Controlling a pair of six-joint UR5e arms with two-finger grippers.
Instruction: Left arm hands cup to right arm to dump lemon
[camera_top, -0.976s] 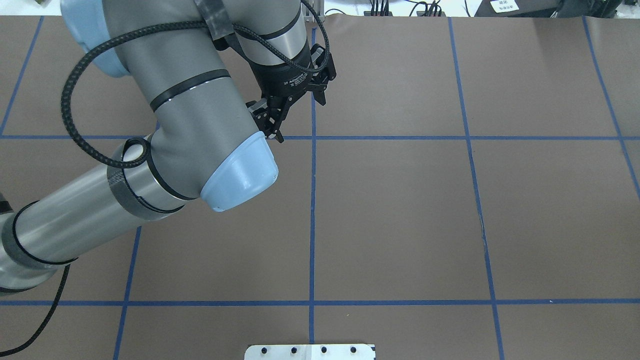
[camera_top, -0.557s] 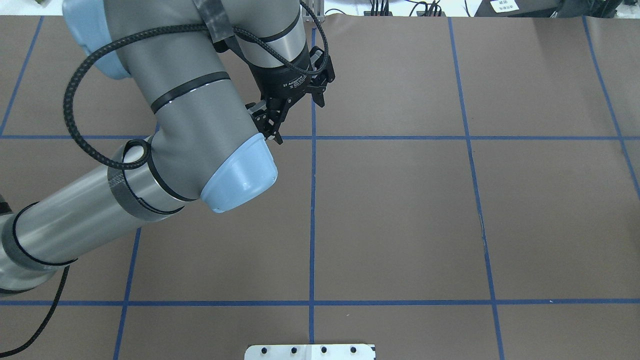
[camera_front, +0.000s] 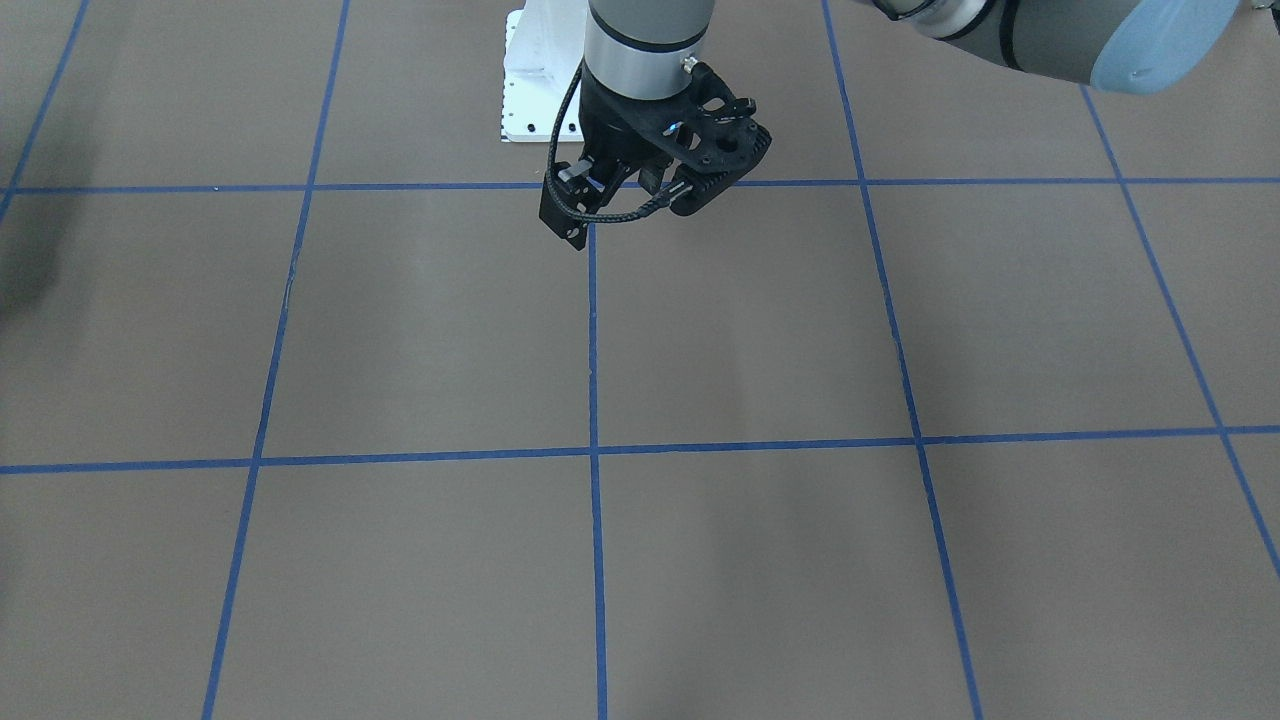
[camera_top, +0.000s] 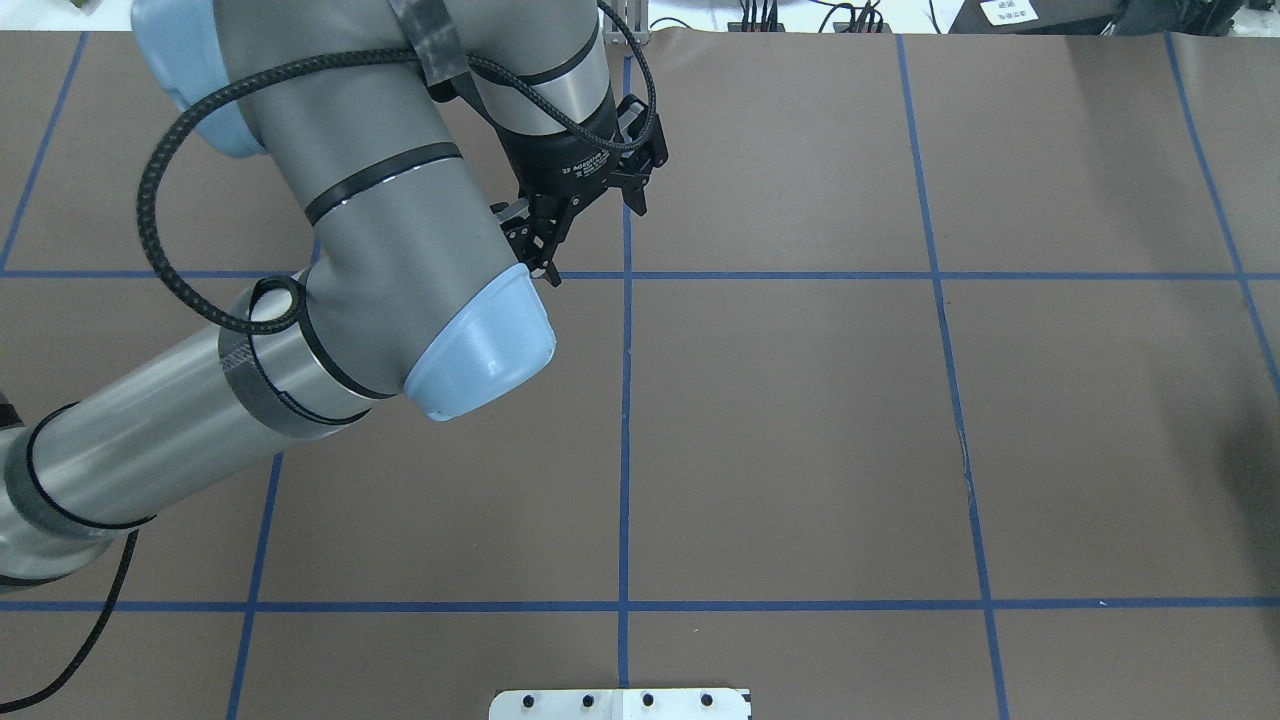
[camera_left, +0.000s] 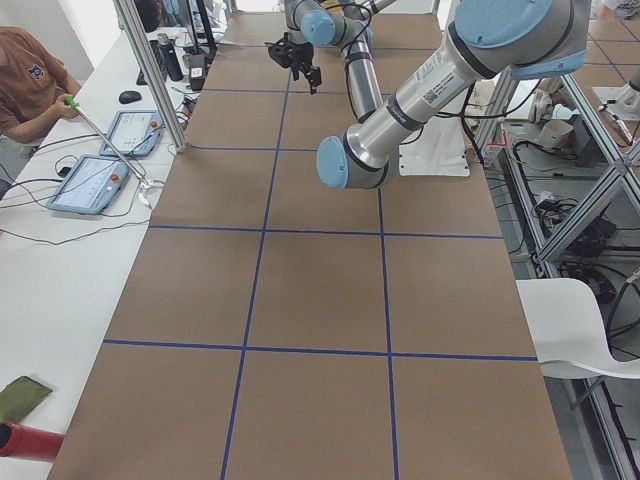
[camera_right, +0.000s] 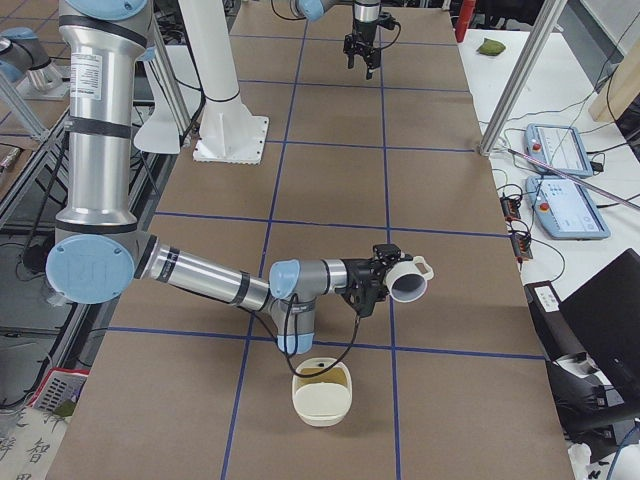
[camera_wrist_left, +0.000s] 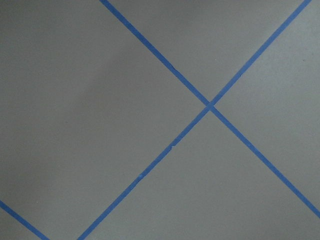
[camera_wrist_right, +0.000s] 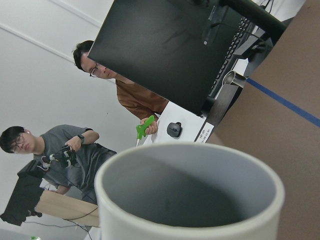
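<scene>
The cup (camera_right: 408, 281) was a small white mug with a grey inside and one handle. It lay tipped on its side at the end of my right arm (camera_right: 200, 275), with its mouth turned to the right and near side and its handle on the far side. Through my right wrist camera its thick white rim and bare grey inside filled the lower part of the view. I could not make out any lettering on it.

My right gripper (camera_right: 383, 278) met the cup, but only the side camera showed it, so I could not tell how its fingers were set. Just near the cup, one cream bowl (camera_right: 322, 408) stood on the table (camera_top: 800, 420). No lemon showed inside the bowl.

My left arm (camera_top: 380, 250) reached over the middle of the table, well apart from the cup. My left gripper (camera_top: 595, 240) hung there beside a crossing of blue tape lines, its fingers spread apart.

I counted one cup, one bowl and two arms. Two people (camera_wrist_right: 65, 150) showed beyond the cup in the wrist view.
</scene>
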